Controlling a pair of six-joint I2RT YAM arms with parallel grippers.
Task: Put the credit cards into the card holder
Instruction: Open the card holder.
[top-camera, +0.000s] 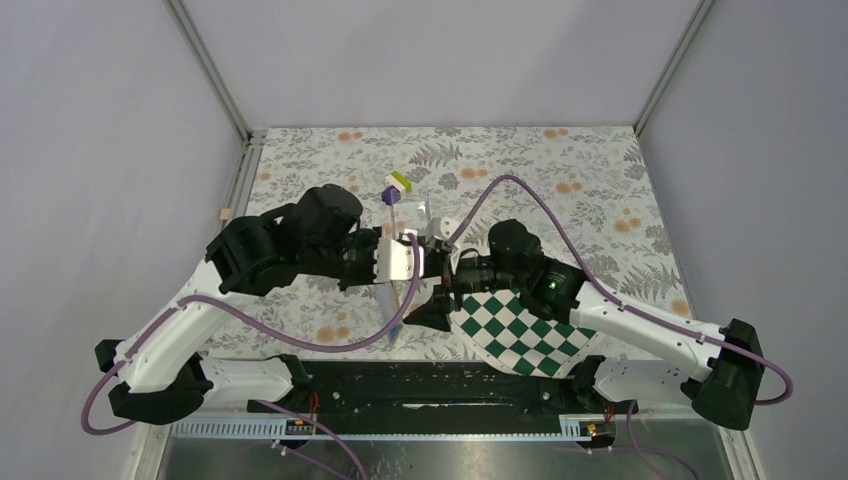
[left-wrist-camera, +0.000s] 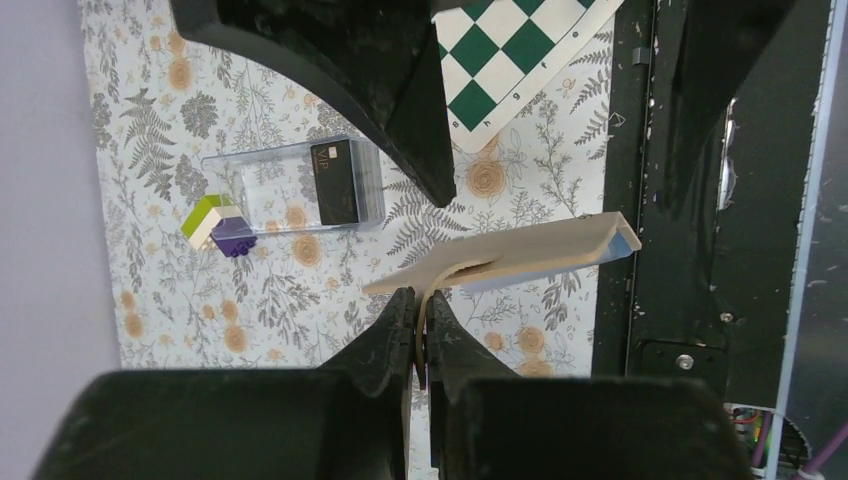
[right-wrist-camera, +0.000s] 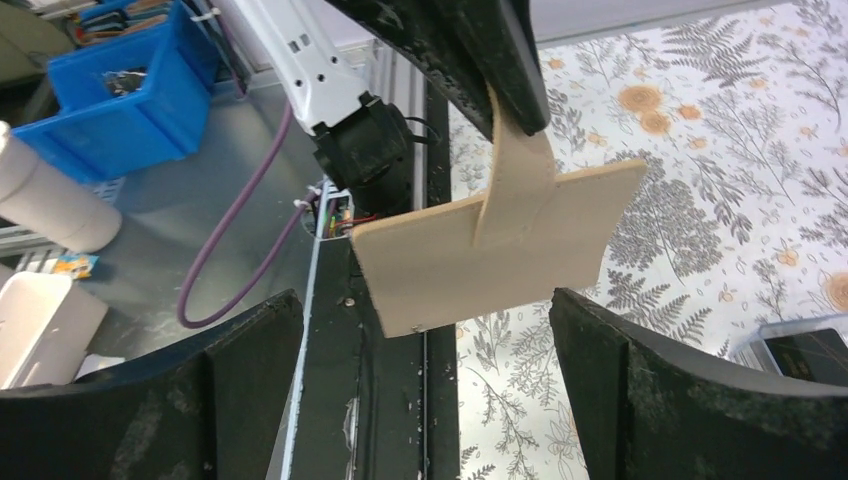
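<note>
Card holder (left-wrist-camera: 520, 255) in left hand (left-wrist-camera: 420, 300); right hand (right-wrist-camera: 425, 312) wide; "VIP" on credit card (left-wrist-camera: 337, 182).

On my floral surface (top-camera: 590, 170), a green-white checkerboard mat (top-camera: 520, 325) lies at the overhead frame's lower centre. Nearer the middle I see a clear plastic case (left-wrist-camera: 290, 187), with a purple-green-white block cluster (left-wrist-camera: 220, 224) just beside it.

A robot lab cell: pale grey panels (top-camera: 90, 150) on aluminium posts (top-camera: 208, 70) are enclosing a floral-print table (top-camera: 600, 180); a blue plastic crate (right-wrist-camera: 130, 110) is sitting upper left in the right wrist view.
</note>
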